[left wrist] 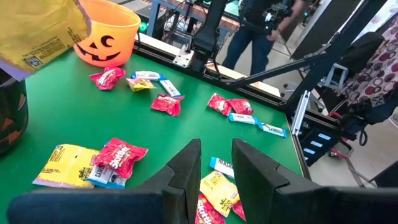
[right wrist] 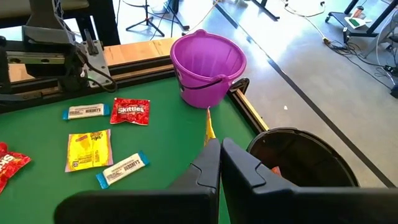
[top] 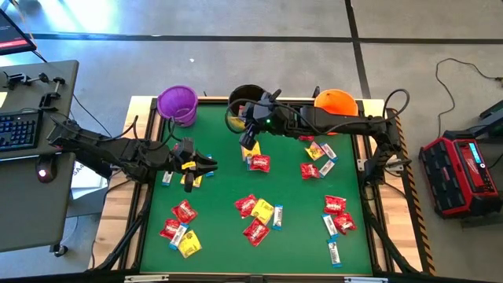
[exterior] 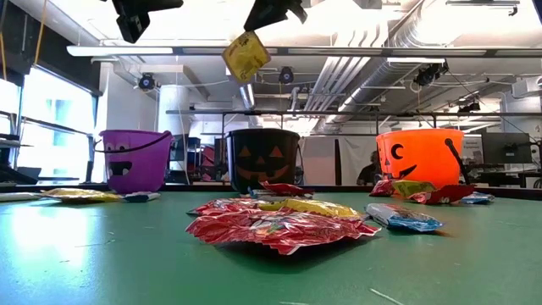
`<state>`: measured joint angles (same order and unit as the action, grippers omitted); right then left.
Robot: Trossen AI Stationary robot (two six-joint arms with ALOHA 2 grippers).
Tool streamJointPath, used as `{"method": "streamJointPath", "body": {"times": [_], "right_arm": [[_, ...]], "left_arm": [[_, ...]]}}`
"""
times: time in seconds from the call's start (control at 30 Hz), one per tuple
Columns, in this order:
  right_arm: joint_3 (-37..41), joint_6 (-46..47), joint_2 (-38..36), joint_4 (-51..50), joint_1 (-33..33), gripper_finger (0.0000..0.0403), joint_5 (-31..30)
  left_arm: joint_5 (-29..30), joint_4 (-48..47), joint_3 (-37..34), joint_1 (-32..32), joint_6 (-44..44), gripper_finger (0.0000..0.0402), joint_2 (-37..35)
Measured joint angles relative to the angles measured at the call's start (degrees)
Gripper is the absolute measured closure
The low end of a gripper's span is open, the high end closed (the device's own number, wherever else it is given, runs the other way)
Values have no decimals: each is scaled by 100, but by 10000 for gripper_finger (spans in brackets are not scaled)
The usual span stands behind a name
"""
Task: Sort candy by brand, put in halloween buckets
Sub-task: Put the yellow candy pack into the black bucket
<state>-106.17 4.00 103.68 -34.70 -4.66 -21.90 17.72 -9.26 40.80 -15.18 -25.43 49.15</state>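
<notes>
Holding a yellow packet (exterior: 246, 55) by one edge, the right gripper (top: 250, 135) is pinched fully closed; it sits high, just beside the black bucket (top: 246, 98) on the table-centre side, not plainly over the mouth; the packet hangs tilted below the fingers.

Left gripper (top: 196, 167): well off from the black bucket, nearer the purple bucket (top: 178, 102); fingers partly apart, nothing seen between them; waiting.

Risks, as judged:
- release short of the black bucket's rim; packet strikes the rim or lands back on the mat (top: 220, 228); cause: gripper not centred over the opening
- thin edge grip; a slick wrapper could slide out during the carry
- limp packet swings; may drift off line when let go
- wrong bucket; a reddish scrap shows inside the black bucket in the right wrist view, contents otherwise unclear; yellow may not belong there
- wrist or packet nudging the light bucket; it could tip or skid

Materials and shapes:
- packets: flat, crinkled film pouches, glossy; red packets (top: 259, 163) just beside the black bucket on the mat, reflective, creased
- bars (top: 334, 253): slim, white-and-blue, flat wrappers; scattered across the mat
- buckets: round, smooth moulded plastic, thin wire-like handles, slightly tapered; black and orange bucket (top: 335, 101) carry pumpkin faces; orange stands next along the edge, opposite side to purple
- mat: green, matt, flat; low friction likely for film wrappers
</notes>
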Motion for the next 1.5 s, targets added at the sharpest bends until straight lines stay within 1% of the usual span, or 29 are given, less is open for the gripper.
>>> {"method": "streamJointPath", "body": {"times": [0.73, 0.9, 1.5], "right_arm": [[0, -1, 2, 0, -34, 403, -26], [0, -1, 2, -19, -34, 403, -172], [0, -1, 2, -29, -187, 403, -200]], "left_arm": [[1, 0, 0, 1, -7, 321, 0], [2, 2, 0, 2, -7, 321, 0], [2, 0, 0, 0, -7, 321, 1]]}}
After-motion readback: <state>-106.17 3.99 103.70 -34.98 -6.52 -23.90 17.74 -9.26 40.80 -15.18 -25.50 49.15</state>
